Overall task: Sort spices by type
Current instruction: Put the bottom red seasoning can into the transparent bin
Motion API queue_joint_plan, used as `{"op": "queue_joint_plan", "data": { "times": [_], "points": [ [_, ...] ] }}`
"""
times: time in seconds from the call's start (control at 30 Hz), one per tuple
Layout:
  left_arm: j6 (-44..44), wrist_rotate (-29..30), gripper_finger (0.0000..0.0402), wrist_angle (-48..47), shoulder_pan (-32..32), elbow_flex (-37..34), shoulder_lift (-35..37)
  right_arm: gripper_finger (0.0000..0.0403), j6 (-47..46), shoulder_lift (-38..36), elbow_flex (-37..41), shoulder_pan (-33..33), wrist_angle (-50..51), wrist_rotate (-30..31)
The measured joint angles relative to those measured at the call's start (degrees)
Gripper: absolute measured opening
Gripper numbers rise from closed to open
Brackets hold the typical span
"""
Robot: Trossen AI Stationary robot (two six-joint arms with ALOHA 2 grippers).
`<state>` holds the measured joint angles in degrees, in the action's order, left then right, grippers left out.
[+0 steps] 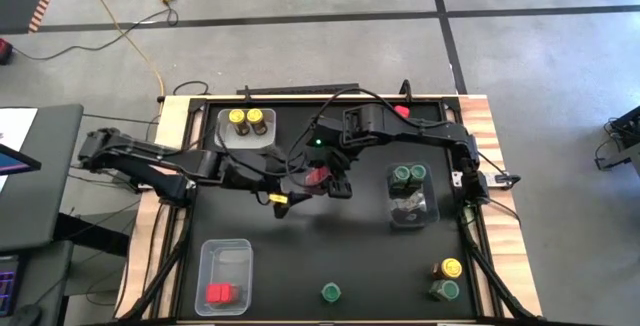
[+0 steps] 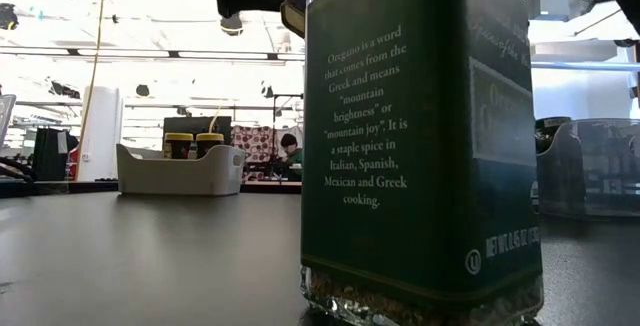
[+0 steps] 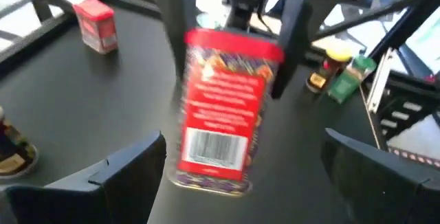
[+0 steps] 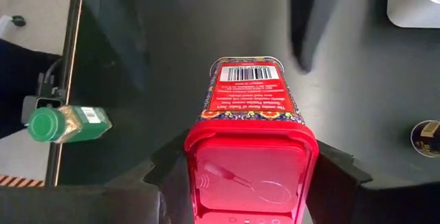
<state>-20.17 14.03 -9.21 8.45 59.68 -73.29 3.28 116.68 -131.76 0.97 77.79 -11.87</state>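
The red blocky spice tin (image 4: 249, 157) hangs above the table's middle, clamped at its lid end by the right gripper (image 4: 251, 183), apparently for passing across. The left gripper (image 3: 240, 176), fingers spread wide apart, faces it from the table's left side, ready to receive.

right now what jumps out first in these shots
The red tin held mid-table: the right gripper is shut on its lid end while the left gripper waits open beside it. In the low view a green oregano jar stands right at the lens and fills over a third of the picture. Sorting shows too: yellow-lidded jars in the far left bin, green-lidded jars in the right bin.
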Motion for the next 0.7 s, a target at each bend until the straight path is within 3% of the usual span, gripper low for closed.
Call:
{"op": "queue_joint_plan", "data": {
  "times": [0.7],
  "points": [
    [6.1, 0.3, 0.0351, 4.9, -0.2, 0.0, -2.9, 0.0242, -0.4, 0.0, 0.0, -0.1, -2.6, 0.0]
  ]
}}
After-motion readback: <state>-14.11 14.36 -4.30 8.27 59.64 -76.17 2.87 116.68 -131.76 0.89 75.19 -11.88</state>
